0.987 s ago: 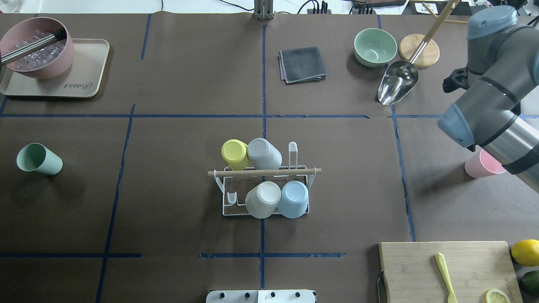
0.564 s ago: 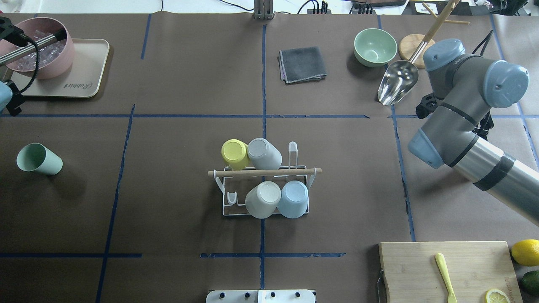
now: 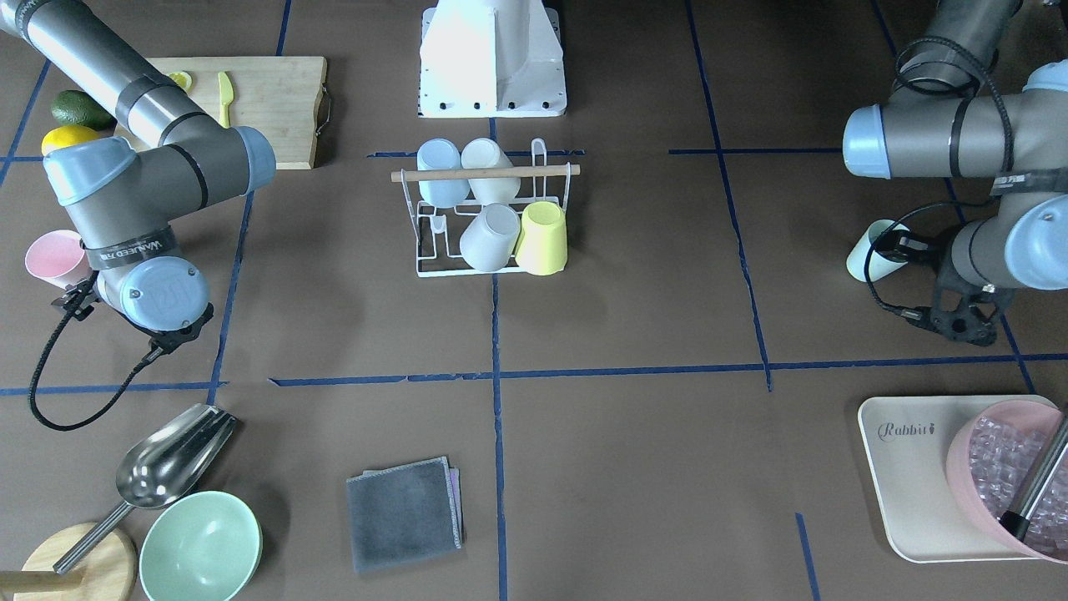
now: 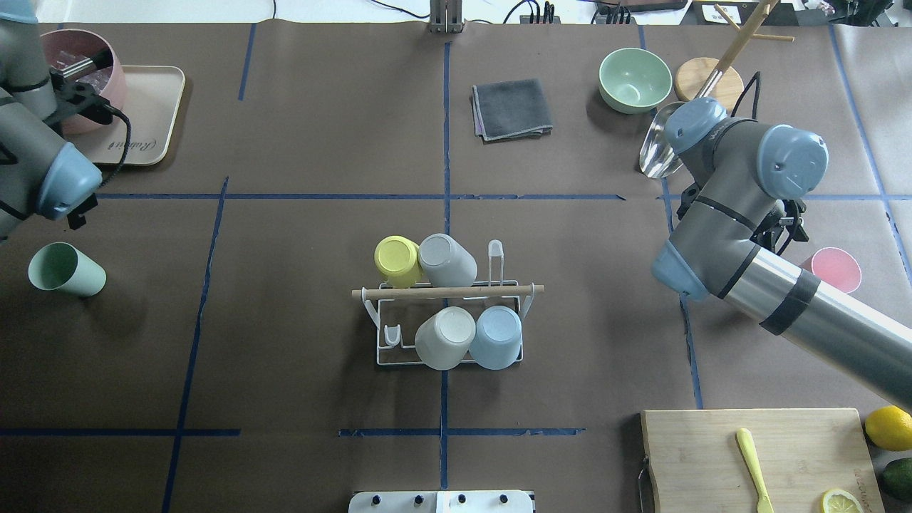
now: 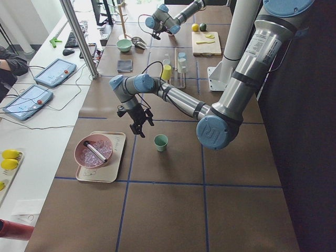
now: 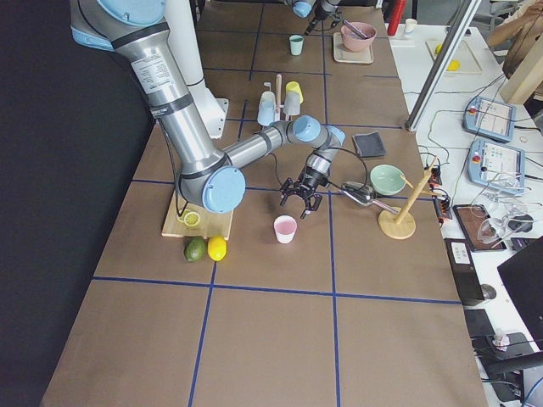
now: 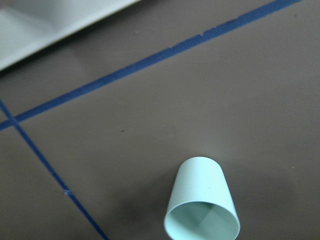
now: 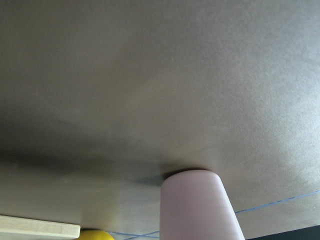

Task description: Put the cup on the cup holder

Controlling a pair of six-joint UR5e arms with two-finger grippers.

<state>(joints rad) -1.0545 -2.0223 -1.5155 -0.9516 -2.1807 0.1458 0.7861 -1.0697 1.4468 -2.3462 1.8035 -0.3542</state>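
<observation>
The cup holder, a white wire rack with a wooden rod handle, stands mid-table and also shows in the front view. It carries yellow, grey, off-white and light blue cups upside down. A green cup stands upright at the left and shows in the left wrist view. A pink cup stands upright at the right and shows in the right wrist view. My left gripper hovers beyond the green cup, open and empty. My right gripper hangs just beside the pink cup, open and empty, mostly hidden under its wrist in the overhead view.
A pink bowl of ice with tongs sits on a beige tray at the far left. A grey cloth, green bowl, metal scoop and wooden stand lie far right. A cutting board, lemon and avocado are near right.
The right arm has swung left and down over the table, uncovering the pink cup. The left arm has come further into view at the upper left. The cups and the rack have not moved.
</observation>
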